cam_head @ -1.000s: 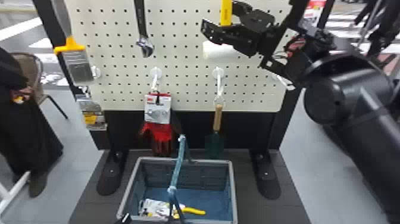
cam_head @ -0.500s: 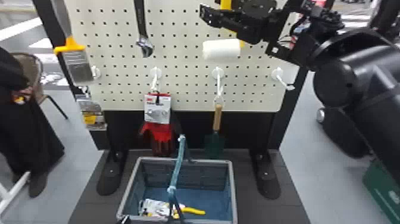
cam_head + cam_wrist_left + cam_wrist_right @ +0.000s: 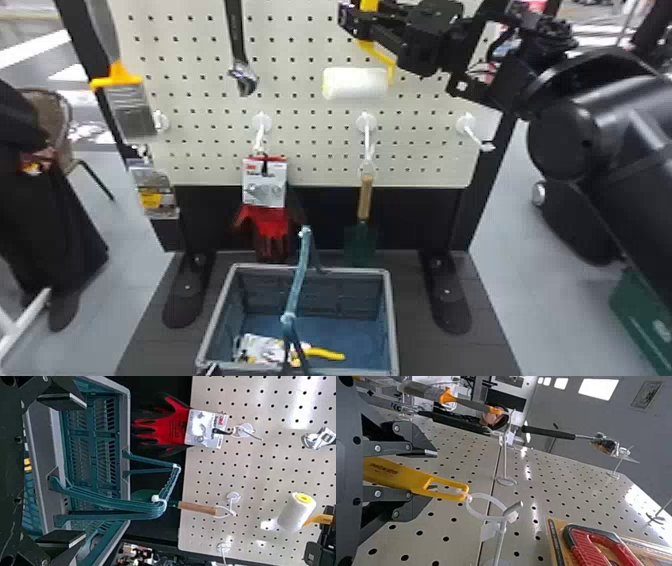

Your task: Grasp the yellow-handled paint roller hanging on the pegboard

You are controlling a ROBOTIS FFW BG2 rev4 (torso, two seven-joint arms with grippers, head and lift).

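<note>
The yellow-handled paint roller hangs high on the white pegboard [image 3: 300,140]. Its white roller head [image 3: 355,82] lies crosswise below my right gripper [image 3: 365,25]. That gripper is shut on the yellow handle [image 3: 395,475], a finger pressing on each side. The handle's looped end [image 3: 453,490] sits in a white tie on a white hook [image 3: 504,518]. My left gripper [image 3: 79,471] is held open in front of the blue basket [image 3: 125,423], holding nothing. From there the roller head [image 3: 295,510] shows far off on the board.
Also on the board are a yellow-collared paintbrush [image 3: 125,100], a wrench [image 3: 242,75], red gloves [image 3: 265,220], a wooden-handled trowel [image 3: 365,215] and a bare hook [image 3: 472,130]. The basket [image 3: 387,320] stands below with its handle [image 3: 300,270] upright. A green box [image 3: 645,320] sits bottom right.
My right gripper has closed on the yellow handle above the roller head.
</note>
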